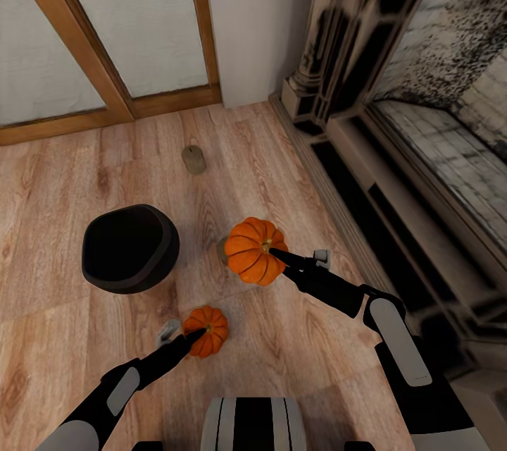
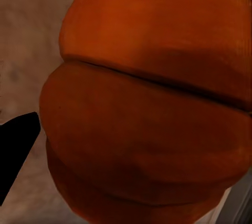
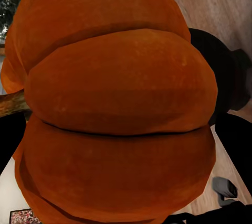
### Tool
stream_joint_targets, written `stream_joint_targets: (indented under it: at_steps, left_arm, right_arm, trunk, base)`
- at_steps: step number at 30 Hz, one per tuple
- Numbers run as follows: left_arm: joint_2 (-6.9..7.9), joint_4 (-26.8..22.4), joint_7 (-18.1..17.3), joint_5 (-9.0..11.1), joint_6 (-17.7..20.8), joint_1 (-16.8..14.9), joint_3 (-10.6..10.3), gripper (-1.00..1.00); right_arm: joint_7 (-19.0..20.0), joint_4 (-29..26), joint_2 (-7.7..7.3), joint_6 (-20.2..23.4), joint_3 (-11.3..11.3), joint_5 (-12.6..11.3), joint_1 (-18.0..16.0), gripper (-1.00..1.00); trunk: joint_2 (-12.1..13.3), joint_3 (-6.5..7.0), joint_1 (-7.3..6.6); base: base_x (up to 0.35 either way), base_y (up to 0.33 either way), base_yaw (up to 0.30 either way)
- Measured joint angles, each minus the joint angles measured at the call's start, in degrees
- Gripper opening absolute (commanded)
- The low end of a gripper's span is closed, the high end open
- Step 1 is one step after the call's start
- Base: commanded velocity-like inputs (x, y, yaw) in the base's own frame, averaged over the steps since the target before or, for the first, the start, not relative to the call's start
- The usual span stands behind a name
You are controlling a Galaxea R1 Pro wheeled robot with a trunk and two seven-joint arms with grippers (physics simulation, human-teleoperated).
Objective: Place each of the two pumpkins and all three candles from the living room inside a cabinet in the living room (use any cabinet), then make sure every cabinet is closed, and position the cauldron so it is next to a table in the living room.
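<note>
Head view: both arms reach down over the wooden floor (image 1: pixel 84 176), each pincer at a pumpkin. Left pincer (image 1: pixel 199 333) sits on the smaller pumpkin (image 1: pixel 206 330), low centre of the frame. Its dark tip crosses the top of the fruit near the stem. Left wrist view has the ribbed orange skin (image 2: pixel 147 108) pressed right up to the lens, with one black finger (image 2: pixel 16 150) at the edge. It looks clamped on.

Right pincer (image 1: pixel 276 254) is on the larger pumpkin (image 1: pixel 253 250), tip at the stem. Right wrist view shows the orange ribs (image 3: pixel 115 108) right against the lens, so this one reads as gripped too (the black fingers show on either side of the fruit).

Cauldron (image 1: pixel 129 247) stands upright on the floor, to the left of the larger pumpkin and apart from it, mouth open. In the right wrist view its black body (image 3: pixel 210 72) shows behind the pumpkin.

One candle (image 1: pixel 193 159) stands alone further out, towards the glass door (image 1: pixel 105 28). A second candle (image 1: pixel 222 249) peeks out from behind the larger pumpkin's left side, mostly covered.

Dark fireplace surround (image 1: pixel 394 120) runs along the right.
</note>
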Motion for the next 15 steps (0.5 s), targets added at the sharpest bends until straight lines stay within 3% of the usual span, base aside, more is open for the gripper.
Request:
stream_joint_targets:
  at_steps: [9, 10, 15]
  left_arm:
    - [0.15, 0.0, 0.1, -0.1, -0.1, 0.0, 0.0, -1.0]
    - [0.17, 0.1, 0.1, -1.0, -0.5, 0.0, 0.1, -1.0]
    - [0.18, 0.1, 0.1, -0.9, -0.4, 0.0, 0.1, -1.0]
  right_arm:
    - [0.0, 0.2, 0.0, 0.0, 0.0, 0.0, 0.0, -1.0]
    - [0.0, 0.2, 0.0, 0.0, 0.0, 0.2, 0.0, -1.0]
    - [0.0, 0.4, 0.0, -0.1, 0.0, 0.0, 0.0, -1.0]
  trunk:
    - [0.0, 0.0, 0.01]
    - [0.0, 0.21, -0.02]
    - [0.1, 1.32, -0.15]
  base:
    - [0.0, 0.0, 0.0]
    - [0.0, 0.0, 0.0]
    - [0.0, 0.0, 0.0]
